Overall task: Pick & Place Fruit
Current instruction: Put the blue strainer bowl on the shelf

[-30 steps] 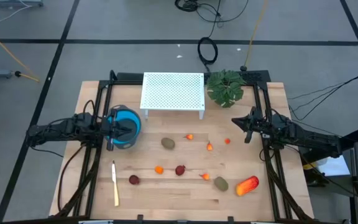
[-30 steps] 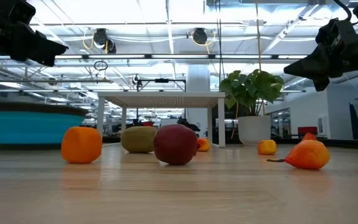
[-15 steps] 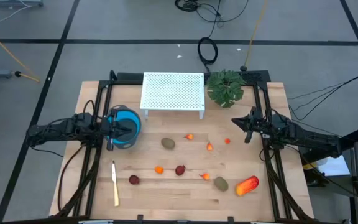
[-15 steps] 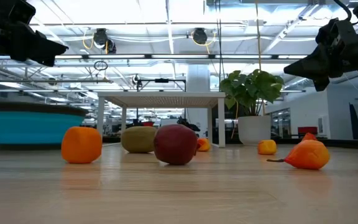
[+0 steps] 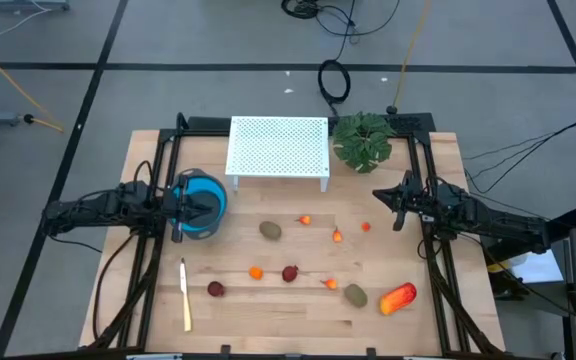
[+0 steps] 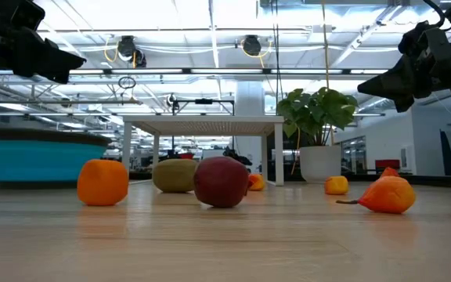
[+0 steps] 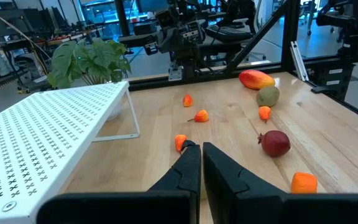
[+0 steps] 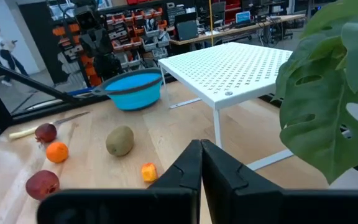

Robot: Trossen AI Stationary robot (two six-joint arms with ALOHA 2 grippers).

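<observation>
Fruit lies scattered on the wooden table: an oblong red-orange piece (image 5: 398, 297) near the right front, an olive-brown oval (image 5: 355, 295) beside it, a second oval (image 5: 270, 230) mid-table, dark red balls (image 5: 290, 273) (image 5: 215, 289), and tiny orange pieces (image 5: 256, 271) (image 5: 337, 236). My left gripper (image 5: 208, 207) hovers shut above the blue bowl (image 5: 200, 202) at the table's left. My right gripper (image 5: 380, 196) hovers shut at the right, above the table near the plant. Neither touches any fruit.
A white perforated stand (image 5: 278, 148) sits at the far middle, with a leafy green plant (image 5: 362, 138) to its right. A cream-yellow knife (image 5: 184, 293) lies near the left front. Black frame rails (image 5: 153, 250) run along both sides of the table.
</observation>
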